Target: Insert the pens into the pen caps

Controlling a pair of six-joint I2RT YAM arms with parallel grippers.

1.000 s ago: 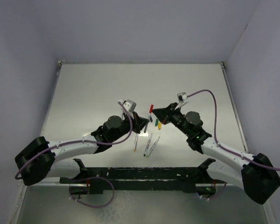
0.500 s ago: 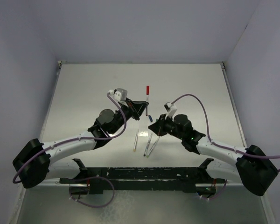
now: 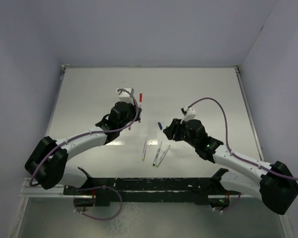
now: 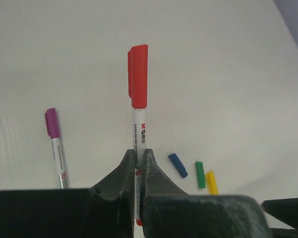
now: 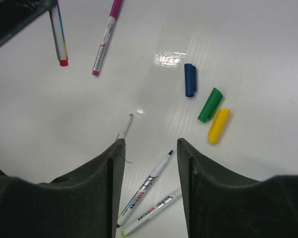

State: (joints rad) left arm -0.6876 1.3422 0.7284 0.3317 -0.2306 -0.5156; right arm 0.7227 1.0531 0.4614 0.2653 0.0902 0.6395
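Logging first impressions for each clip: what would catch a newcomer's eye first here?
The red-capped pen stands out first, clamped in the left end effector with its cap end pointing away from the camera. Next come the blue cap, green cap and yellow cap, lying loose side by side ahead of the open right end effector. Three uncapped pens lie right by its fingers.

A glossy white table (image 3: 89, 94) sits boxed in by plain lavender-grey walls: the back wall (image 3: 149, 29) along its far edge and side walls (image 3: 20, 99) at left and right. A black rail (image 3: 154, 184) runs along the near edge. Light leaves a bright glare patch (image 5: 168, 58) on the surface.
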